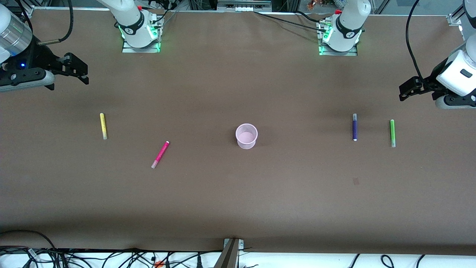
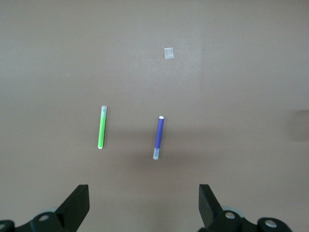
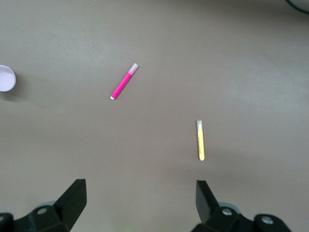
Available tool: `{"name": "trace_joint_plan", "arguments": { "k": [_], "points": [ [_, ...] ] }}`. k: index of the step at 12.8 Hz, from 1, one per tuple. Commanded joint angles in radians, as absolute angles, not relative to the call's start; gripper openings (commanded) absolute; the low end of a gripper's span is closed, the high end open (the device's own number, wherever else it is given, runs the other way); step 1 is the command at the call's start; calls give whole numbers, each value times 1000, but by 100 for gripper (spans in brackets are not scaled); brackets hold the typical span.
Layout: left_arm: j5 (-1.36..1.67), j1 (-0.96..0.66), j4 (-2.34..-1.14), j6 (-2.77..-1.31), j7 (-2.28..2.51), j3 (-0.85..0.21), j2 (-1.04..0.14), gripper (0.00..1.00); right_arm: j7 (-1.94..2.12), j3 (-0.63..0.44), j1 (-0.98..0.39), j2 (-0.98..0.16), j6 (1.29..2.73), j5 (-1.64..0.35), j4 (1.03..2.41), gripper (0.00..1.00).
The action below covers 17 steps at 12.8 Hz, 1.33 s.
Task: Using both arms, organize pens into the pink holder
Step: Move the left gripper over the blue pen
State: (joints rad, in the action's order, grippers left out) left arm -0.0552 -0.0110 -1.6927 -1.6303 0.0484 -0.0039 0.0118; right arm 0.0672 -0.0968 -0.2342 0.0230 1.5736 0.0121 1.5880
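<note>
The pink holder (image 1: pixel 246 136) stands upright and empty at the table's middle. The yellow pen (image 1: pixel 103 126) and magenta pen (image 1: pixel 160 154) lie flat toward the right arm's end. The purple pen (image 1: pixel 354 127) and green pen (image 1: pixel 392 133) lie flat toward the left arm's end. My right gripper (image 1: pixel 80 69) is open and empty, raised over bare table at its end; its wrist view shows the yellow pen (image 3: pixel 201 140), magenta pen (image 3: pixel 123 81) and holder (image 3: pixel 7 78). My left gripper (image 1: pixel 407 91) is open and empty, raised at its end; its wrist view shows the green pen (image 2: pixel 102 127) and purple pen (image 2: pixel 158 137).
The table is covered in brown paper. A small pale patch (image 1: pixel 356 181) lies on it nearer the front camera than the purple pen, and it also shows in the left wrist view (image 2: pixel 168 53). Cables (image 1: pixel 111 258) run along the table's near edge.
</note>
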Motion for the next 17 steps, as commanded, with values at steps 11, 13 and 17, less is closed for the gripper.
{"name": "trace_joint_plan", "arguments": {
  "k": [11, 13, 17],
  "points": [
    [-46, -26, -1652, -1495, 23, -29, -182, 100, 67, -84, -230, 23, 1539, 8, 1569, 100],
    [-46, -25, -1673, -1563, 23, -29, -234, 100, 67, -84, -230, 23, 1539, 8, 1569, 100],
    [-48, -28, -1852, -1851, 23, -31, -262, 100, 67, -84, -230, 21, 1540, 8, 1569, 100]
  ]
}}
